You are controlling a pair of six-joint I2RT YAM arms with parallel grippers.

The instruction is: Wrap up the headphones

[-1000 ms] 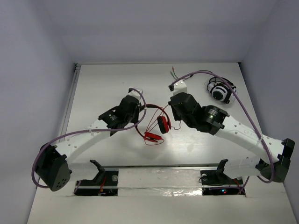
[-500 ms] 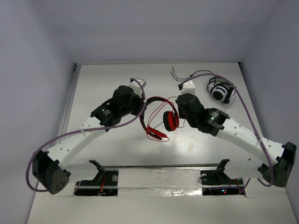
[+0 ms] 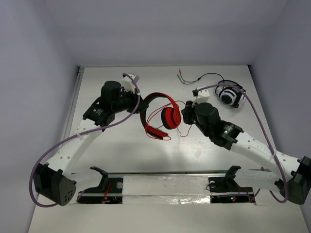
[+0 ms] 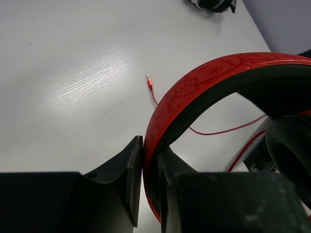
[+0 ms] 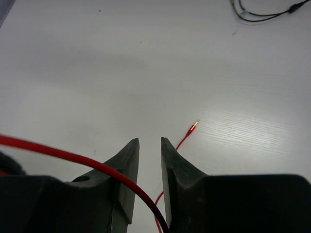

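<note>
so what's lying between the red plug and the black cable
Nothing. The right wrist view shows only bare table between the red plug and the black cable.

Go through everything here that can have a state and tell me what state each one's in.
red headphones, held by the headband, not wrapped yet.
red cable, loose, plug on the table.
left gripper, shut on the headband.
right gripper, open, cable crossing one finger, unclamped.
white-and-black headphones, lying on the table, untouched.
</note>
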